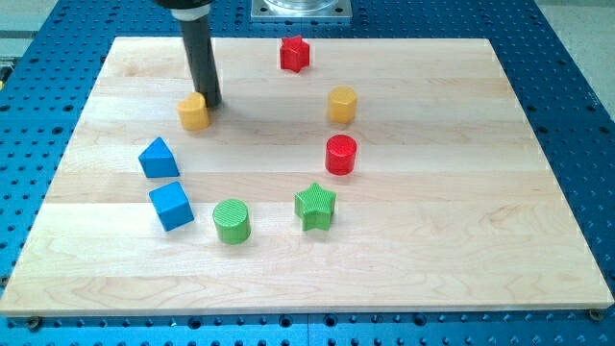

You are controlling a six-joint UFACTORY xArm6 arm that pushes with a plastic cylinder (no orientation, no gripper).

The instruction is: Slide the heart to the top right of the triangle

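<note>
The yellow heart (193, 112) lies in the upper left part of the wooden board (461, 250). The blue triangle (158, 158) lies below it and a little to the left, with a small gap between them. My tip (210, 102) rests against the heart's upper right side, and the dark rod rises from there out of the view's top.
A blue cube (171, 206) lies just below the triangle. A green cylinder (232, 221) and a green star (315, 206) lie lower in the middle. A red cylinder (341, 154), a yellow hexagon-like block (342, 104) and a red star (295, 54) lie to the right.
</note>
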